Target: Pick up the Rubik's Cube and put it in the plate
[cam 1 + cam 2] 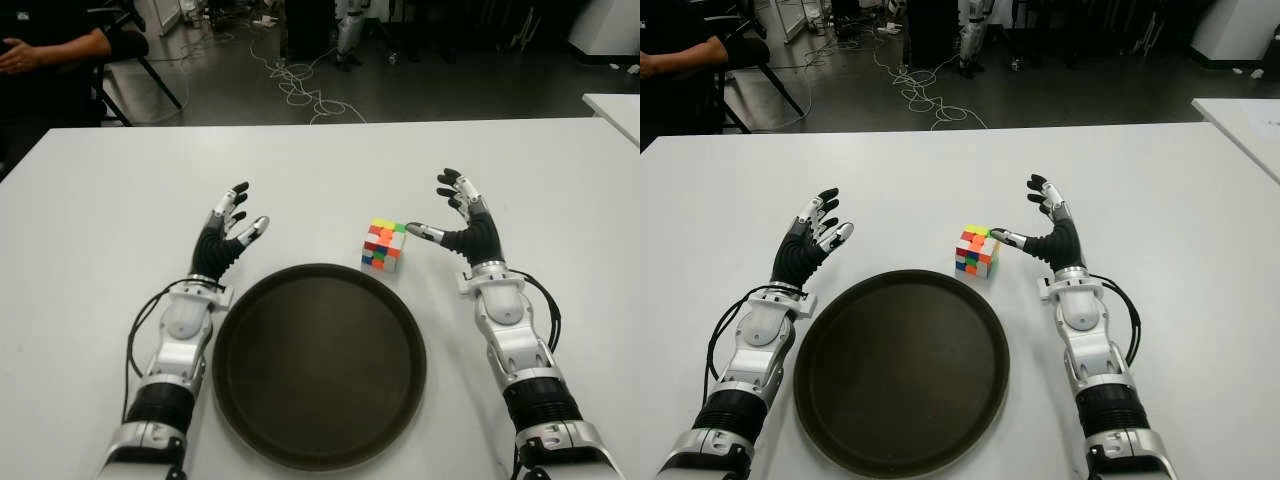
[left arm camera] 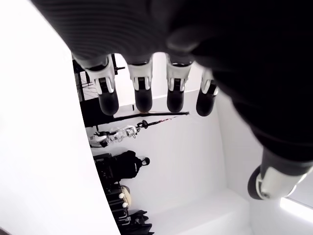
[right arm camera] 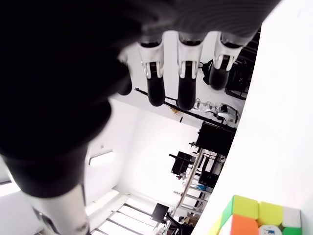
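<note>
Plate (image 1: pixel 318 440) sits nearest, dark, round and empty, centered on the white table (image 1: pixel 100 200) between the two forearms. Cube (image 1: pixel 383 244) is on the table just past the plate's far rim, toward the right side, not touching the plate.

Right hand (image 1: pixel 459 218) is just beside the cube, on its right. Fingers spread and raised, thumb (image 1: pixel 424 233) pointing at the cube's upper right edge; can't tell if the tip touches, looks like a hair of gap. Nothing held. Right wrist view confirms: fingers extended, cube corner visible beyond the palm.

Left hand (image 1: pixel 228 232) shows beside the plate's far-left rim, fingers spread, holding nothing, well apart from the cube.

Key relation: cube lies to the left of the right palm, at roughly the same depth on the table, so the right hand is clearly the one to use. The cube has no long axis; it's turned slightly, one corner edge facing the plate.

Judgement: the grasp has not started. Next move likely needs the hand to shift left and close thumb against fingers across opposite faces, then carry it a short way back and left to the plate.
</note>
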You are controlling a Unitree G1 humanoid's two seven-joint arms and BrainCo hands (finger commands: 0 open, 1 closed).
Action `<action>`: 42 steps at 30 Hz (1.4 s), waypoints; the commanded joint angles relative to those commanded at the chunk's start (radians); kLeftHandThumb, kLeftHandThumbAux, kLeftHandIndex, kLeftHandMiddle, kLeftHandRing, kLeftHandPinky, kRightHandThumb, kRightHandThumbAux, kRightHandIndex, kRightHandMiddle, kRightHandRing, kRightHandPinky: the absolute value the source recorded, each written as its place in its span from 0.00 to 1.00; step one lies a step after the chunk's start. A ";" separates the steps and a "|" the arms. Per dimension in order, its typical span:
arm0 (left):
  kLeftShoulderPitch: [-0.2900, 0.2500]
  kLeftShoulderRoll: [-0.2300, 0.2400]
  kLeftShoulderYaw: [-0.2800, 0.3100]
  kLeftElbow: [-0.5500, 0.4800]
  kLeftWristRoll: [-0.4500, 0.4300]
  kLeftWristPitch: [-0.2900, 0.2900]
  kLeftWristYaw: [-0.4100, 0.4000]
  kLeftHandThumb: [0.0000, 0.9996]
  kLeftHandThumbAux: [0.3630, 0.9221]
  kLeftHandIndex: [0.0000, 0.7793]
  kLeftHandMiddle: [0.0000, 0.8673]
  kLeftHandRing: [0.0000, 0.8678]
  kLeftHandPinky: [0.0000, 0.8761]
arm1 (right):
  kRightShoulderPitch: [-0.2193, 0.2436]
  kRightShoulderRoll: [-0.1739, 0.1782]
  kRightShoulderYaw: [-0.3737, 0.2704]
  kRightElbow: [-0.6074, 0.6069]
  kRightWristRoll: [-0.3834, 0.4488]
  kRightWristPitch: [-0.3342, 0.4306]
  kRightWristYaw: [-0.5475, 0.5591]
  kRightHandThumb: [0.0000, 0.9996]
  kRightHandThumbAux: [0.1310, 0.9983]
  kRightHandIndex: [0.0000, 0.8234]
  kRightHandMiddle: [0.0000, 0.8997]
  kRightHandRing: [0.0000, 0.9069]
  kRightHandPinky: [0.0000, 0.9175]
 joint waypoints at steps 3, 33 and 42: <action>0.003 0.001 0.001 -0.002 -0.005 0.000 -0.005 0.00 0.33 0.07 0.09 0.03 0.00 | 0.002 0.000 0.000 -0.002 0.000 -0.007 0.001 0.00 0.78 0.16 0.20 0.18 0.16; 0.007 0.006 0.002 0.012 0.005 -0.012 -0.004 0.00 0.34 0.08 0.09 0.04 0.02 | -0.090 -0.089 0.059 0.058 -0.183 -0.291 -0.088 0.00 0.75 0.26 0.29 0.26 0.18; 0.011 0.002 0.005 0.000 -0.003 0.006 -0.004 0.00 0.40 0.07 0.10 0.04 0.01 | -0.197 -0.140 0.130 0.230 -0.307 -0.429 -0.170 0.00 0.77 0.28 0.29 0.30 0.32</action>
